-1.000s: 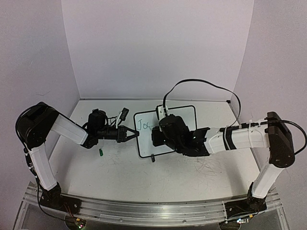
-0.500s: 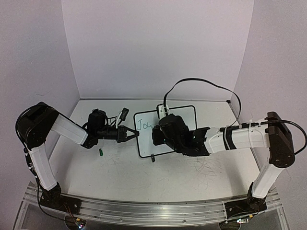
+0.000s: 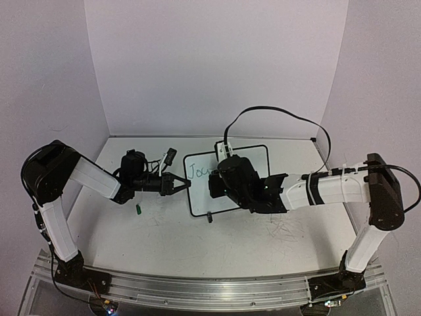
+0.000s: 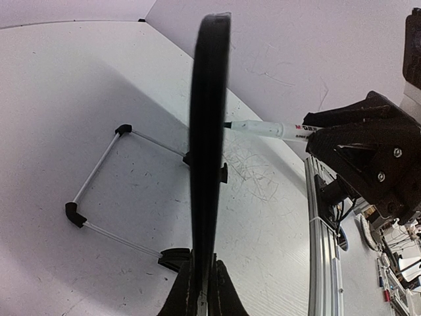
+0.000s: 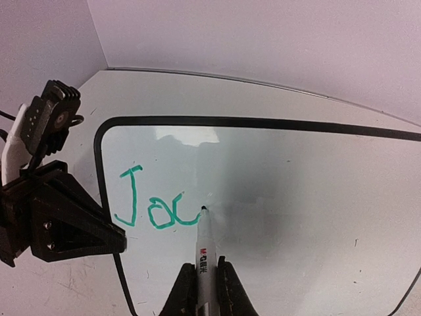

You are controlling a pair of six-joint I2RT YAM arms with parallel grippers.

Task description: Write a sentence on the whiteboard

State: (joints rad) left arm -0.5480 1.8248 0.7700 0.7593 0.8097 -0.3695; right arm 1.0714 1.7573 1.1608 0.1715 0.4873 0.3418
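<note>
your left gripper (image 3: 179,184), centre-left in the top view, is clamped shut on the left edge of the whiteboard (image 3: 197,197), which sits at the middle of the table (image 3: 164,243). in the left wrist view the board runs edge-on up the centre of the frame, rising from between the closed fingers (image 4: 187,296), with a wire stand (image 4: 99,197) on the table to its left.

your right gripper (image 5: 201,270), at the bottom centre of the right wrist view, is closed around a marker (image 5: 203,243). the marker's tip touches the board just right of the green writing. the sentence (image 5: 154,207) so far reads "joc" in thin green letters, placed at the left of the board, inside its black border. from above, the right wrist covers much of the board's right half.

a small green object (image 3: 139,210) lies on the table at lower left of the board, below the left arm.
</note>
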